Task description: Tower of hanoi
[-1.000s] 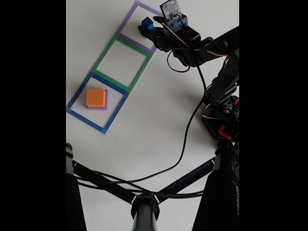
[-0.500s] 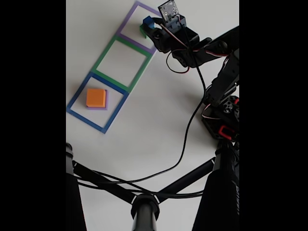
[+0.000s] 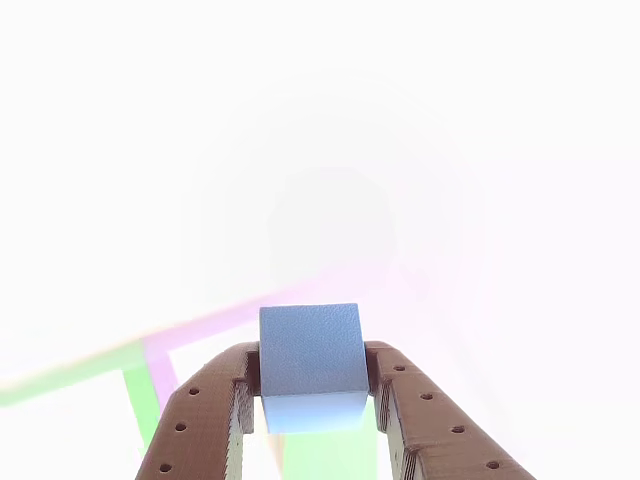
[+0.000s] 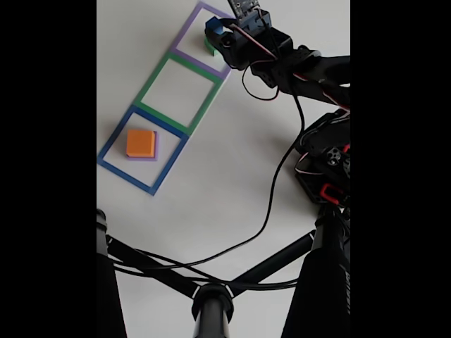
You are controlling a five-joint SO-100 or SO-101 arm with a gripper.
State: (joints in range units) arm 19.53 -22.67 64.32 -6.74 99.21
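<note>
My gripper [image 3: 311, 395] is shut on the small blue cube [image 3: 310, 360], which sits between the brown fingers [image 3: 200, 420] in the other view. In the fixed view the gripper [image 4: 217, 35] holds the blue cube [image 4: 213, 28] above the purple tape square [image 4: 187, 28] at the top. A green block [image 4: 209, 46] peeks out just below the cube, mostly hidden by the gripper. An orange block [image 4: 140, 142] lies stacked on a wider purple block [image 4: 156, 146] inside the blue tape square [image 4: 113, 141].
The green tape square [image 4: 151, 84] between the other two holds nothing. The arm's base [image 4: 328, 169] stands at the right, with a black cable [image 4: 271, 211] trailing over the table. Black stand legs [image 4: 211, 303] cross the bottom of the fixed view.
The gripper has closed on the blue cube and raised it slightly toward the top of the fixed view, uncovering the green block's edge. The arm has drawn its elbow back.
</note>
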